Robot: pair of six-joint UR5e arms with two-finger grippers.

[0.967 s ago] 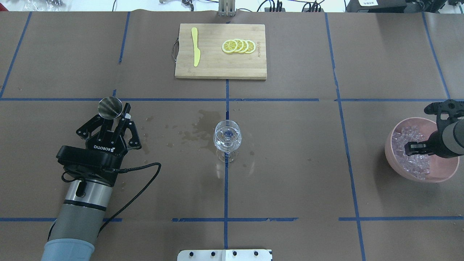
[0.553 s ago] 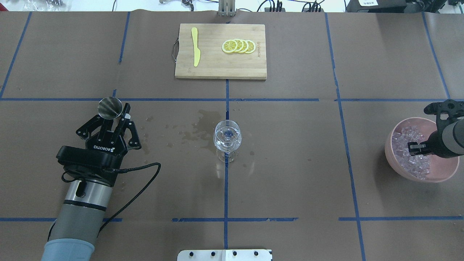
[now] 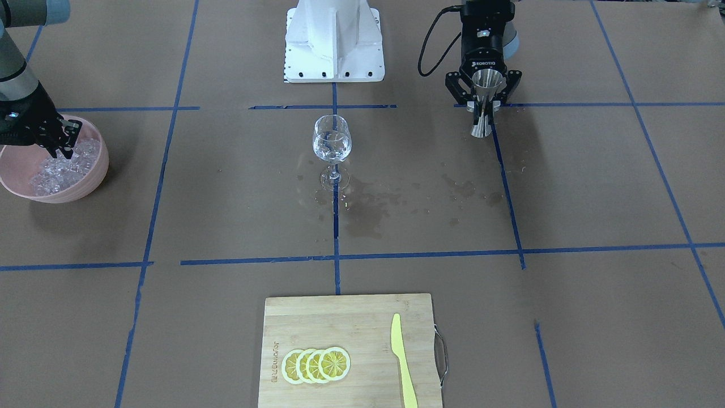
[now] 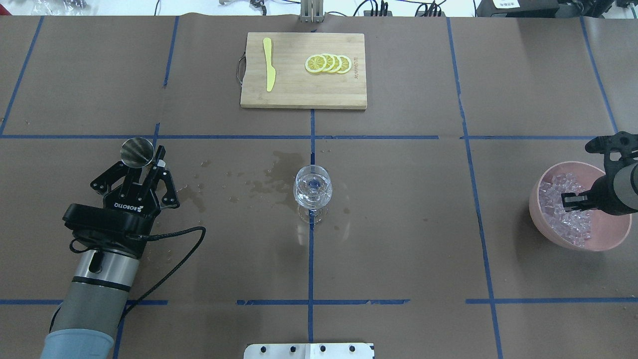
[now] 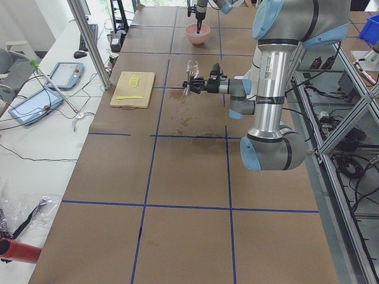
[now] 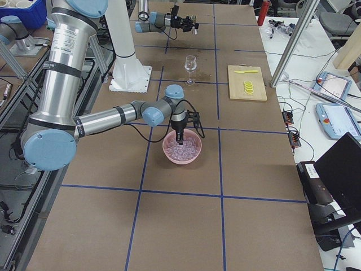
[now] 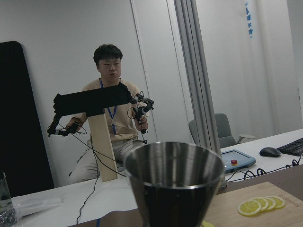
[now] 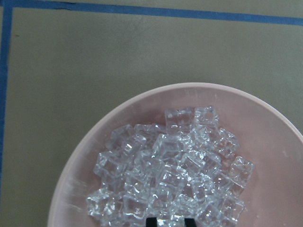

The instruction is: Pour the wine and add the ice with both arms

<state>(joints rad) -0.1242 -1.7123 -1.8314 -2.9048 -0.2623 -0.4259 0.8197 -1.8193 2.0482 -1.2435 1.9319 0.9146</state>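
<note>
since the earlier overhead frames, the left gripper (image 4: 144, 163) had shifted toward the table's left edge, away from the wine glass (image 4: 312, 187), carrying the steel jigger (image 4: 137, 151). its fingers pinched the jigger at the waist, cup mouth upward. the wine (image 3: 331, 148) sat as a little clear liquid in the upright glass, beside wet stains (image 4: 271, 177). the right gripper (image 4: 573, 200) hung tips-down in the ice (image 8: 175, 175) heaped in the pink bowl (image 4: 605, 242); its tips stood narrowly apart, and whether they gripped a cube could not be told
</note>
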